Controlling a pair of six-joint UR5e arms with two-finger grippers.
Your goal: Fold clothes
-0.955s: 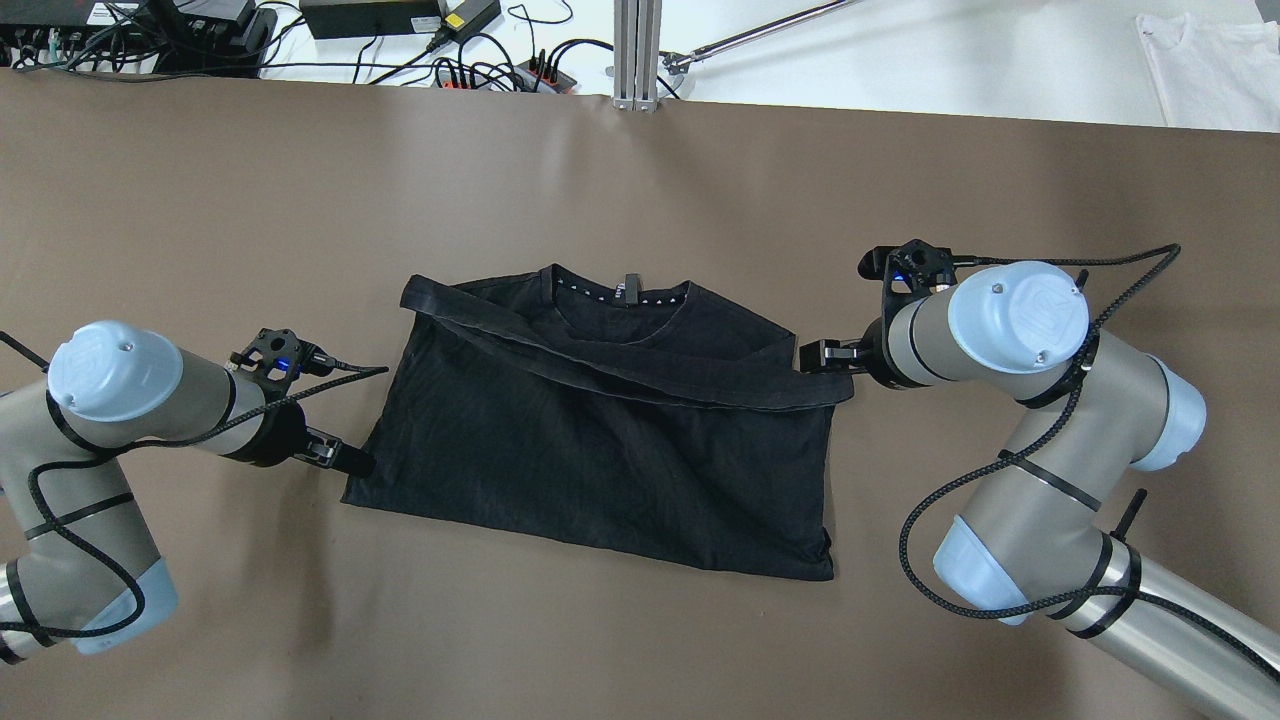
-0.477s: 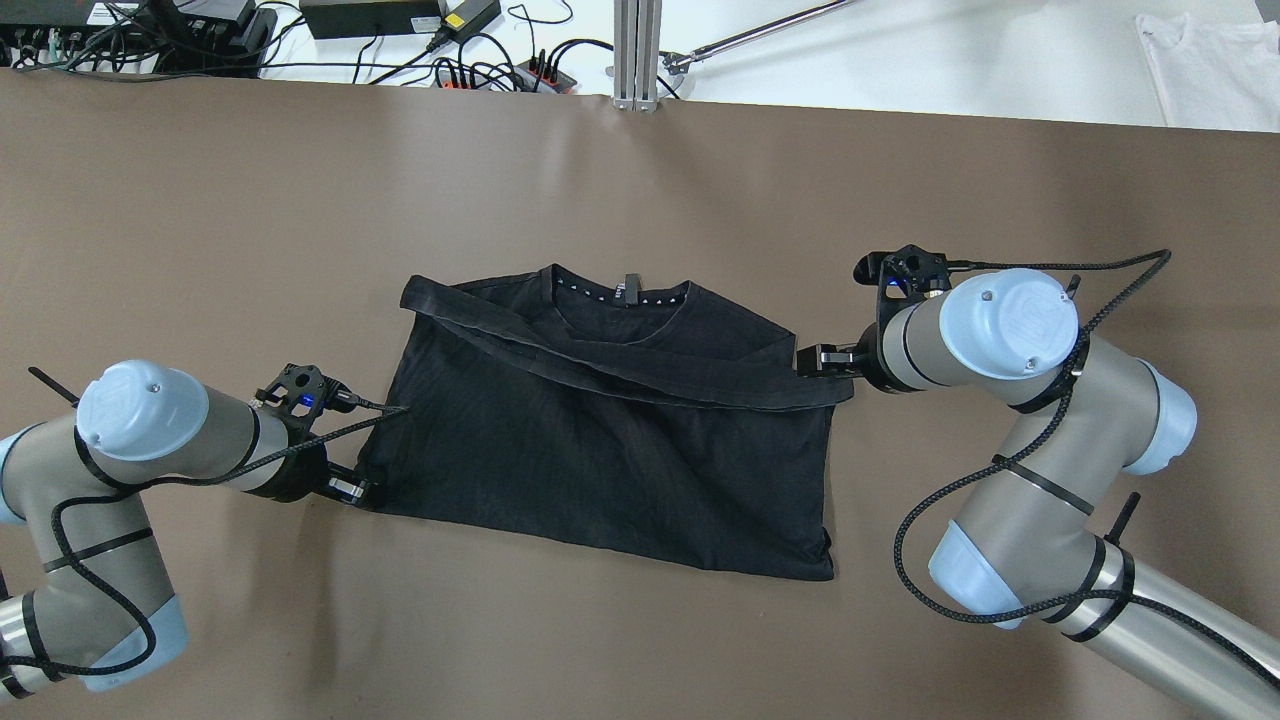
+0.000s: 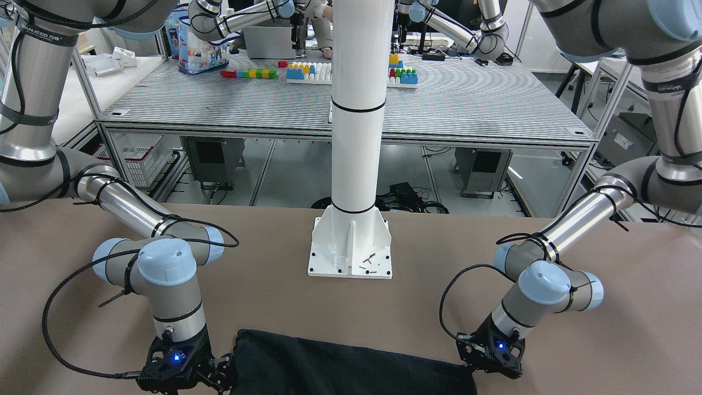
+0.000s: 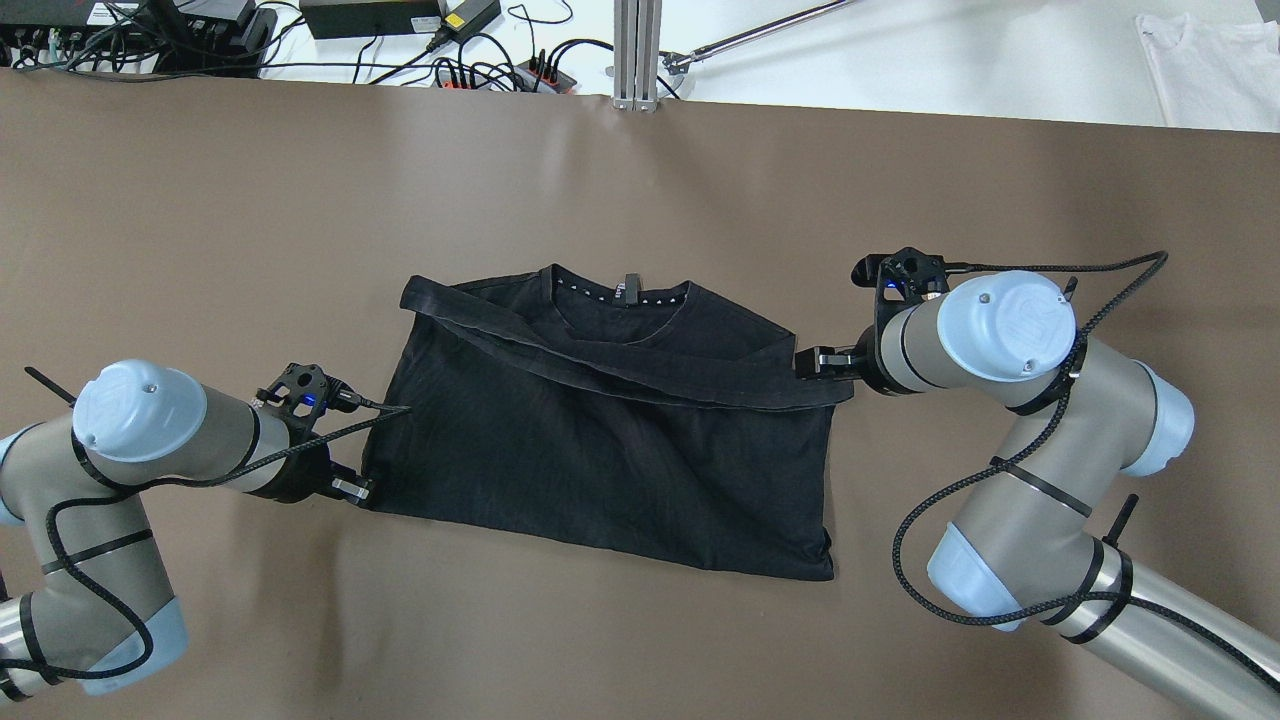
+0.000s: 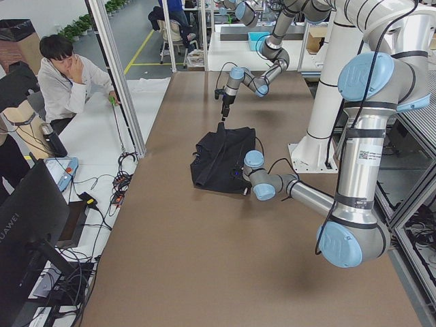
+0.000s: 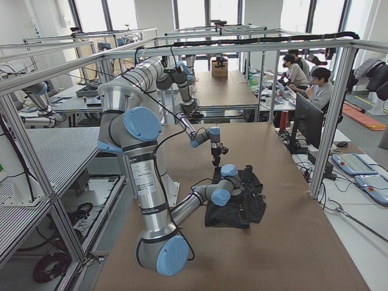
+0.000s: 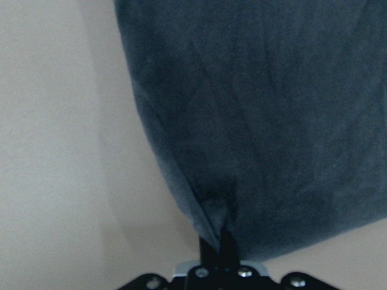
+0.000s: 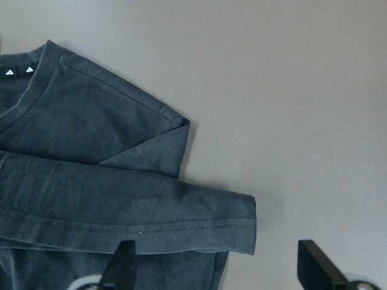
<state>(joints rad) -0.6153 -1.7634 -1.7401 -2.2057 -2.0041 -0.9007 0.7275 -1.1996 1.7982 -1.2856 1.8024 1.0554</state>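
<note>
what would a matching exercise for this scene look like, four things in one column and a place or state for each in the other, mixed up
Column one:
1. left gripper
2. right gripper
3. black shirt
4. white pillar base

Column two:
a. open, beside the end of the folded-over strip
b. stands at the edge of the table on the robot's side
c. shut on a corner of the cloth
d. lies partly folded in the middle of the table

Pairs: 1-c, 2-a, 3-d, 4-b
</note>
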